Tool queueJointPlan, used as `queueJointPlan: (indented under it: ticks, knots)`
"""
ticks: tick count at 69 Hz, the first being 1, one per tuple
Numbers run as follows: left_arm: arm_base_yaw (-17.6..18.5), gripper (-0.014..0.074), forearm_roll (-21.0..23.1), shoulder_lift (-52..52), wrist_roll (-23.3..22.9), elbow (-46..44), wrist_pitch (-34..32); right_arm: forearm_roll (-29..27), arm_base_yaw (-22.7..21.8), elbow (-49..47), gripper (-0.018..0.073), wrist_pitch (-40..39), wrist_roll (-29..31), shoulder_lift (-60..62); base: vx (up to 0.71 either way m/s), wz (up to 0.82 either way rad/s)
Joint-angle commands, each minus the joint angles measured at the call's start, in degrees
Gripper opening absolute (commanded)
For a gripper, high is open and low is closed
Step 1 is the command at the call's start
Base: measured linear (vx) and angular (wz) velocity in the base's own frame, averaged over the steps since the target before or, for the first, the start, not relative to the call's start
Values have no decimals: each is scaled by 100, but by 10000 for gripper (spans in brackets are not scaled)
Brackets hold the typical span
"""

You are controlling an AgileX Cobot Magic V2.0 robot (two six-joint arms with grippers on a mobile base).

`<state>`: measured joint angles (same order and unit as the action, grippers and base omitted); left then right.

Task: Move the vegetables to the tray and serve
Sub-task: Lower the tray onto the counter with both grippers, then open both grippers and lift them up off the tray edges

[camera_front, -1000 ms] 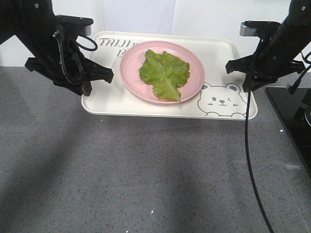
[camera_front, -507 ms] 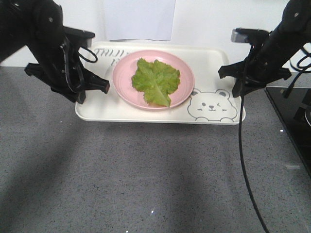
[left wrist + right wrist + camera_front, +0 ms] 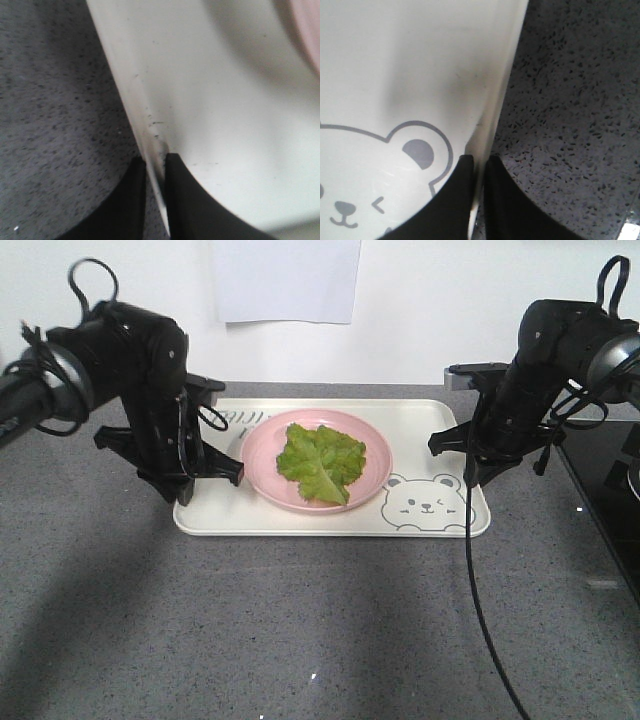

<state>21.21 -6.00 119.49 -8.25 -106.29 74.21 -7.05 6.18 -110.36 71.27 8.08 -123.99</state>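
The green lettuce leaf lies on a round pink plate, which stands on the cream-white tray with the bear drawing. The tray sits low on the grey counter. My left gripper is shut on the tray's left rim; in the left wrist view the gripper has one finger on each side of the tray rim. My right gripper is shut on the tray's right rim; in the right wrist view the gripper pinches the tray rim beside the bear's ear.
A white wall with a paper sheet stands just behind the tray. A black glossy appliance lies at the right edge. A black cable hangs from the right arm over the grey speckled counter.
Both arms have lowered the tray; it now rests low on the counter near the wall. Both grippers stay shut on its rims.
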Motion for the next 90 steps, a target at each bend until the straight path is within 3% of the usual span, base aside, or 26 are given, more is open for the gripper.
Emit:
queueJointPlan:
  ticks: [1, 28, 54, 70, 90]
  knots:
    - [93, -6, 283, -172, 153, -185, -264, -299, 119, -167, -6, 225, 248, 351, 0, 0]
    - [93, -6, 295, -45, 153, -160, -256, -287, 119, -167, 48, 225, 248, 324, 0, 0]
    - [93, 17, 289, -61, 153, -160, -256, -288, 119, -167, 272, 225, 210, 342, 0, 0]
    - [93, 71, 289, -61, 153, -167, -256, -275, 119, -167, 389, 225, 78, 368, 0, 0]
    - [87, 176, 262, -211, 148, -186, -256, -275, 119, -167, 395, 225, -210, 368, 0, 0]
